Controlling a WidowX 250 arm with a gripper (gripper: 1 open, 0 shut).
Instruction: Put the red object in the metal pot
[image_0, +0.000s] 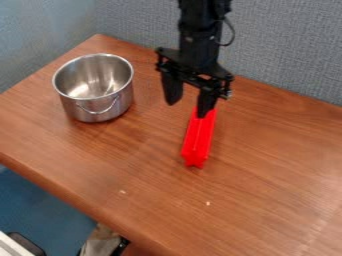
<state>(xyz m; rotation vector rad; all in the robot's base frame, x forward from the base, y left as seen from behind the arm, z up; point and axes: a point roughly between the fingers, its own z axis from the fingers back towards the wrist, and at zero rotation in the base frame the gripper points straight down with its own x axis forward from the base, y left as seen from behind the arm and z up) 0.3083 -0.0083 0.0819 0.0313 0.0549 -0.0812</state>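
1. Wooden table (120, 170) fills most of the view, with a blue-grey wall (80, 25) behind it and bare wood around the few things on it.
2. Black arm (203, 30) comes down from twelve o'clock, apparently to set its gripper (191, 98) over the stick's far end for a pick.
3. Metal pot (94, 86) stands upright and empty at ten o'clock, mouth up, so a drop from above should work; its small handle faces the near edge.
4. Red stick (199, 136) lies flat at the table's centre, well apart from the pot, running from twelve to six.
5. Gripper fingers are spread and empty, poised above the stick's upper end; contact cannot be told.
6. Nothing lies between stick and pot.
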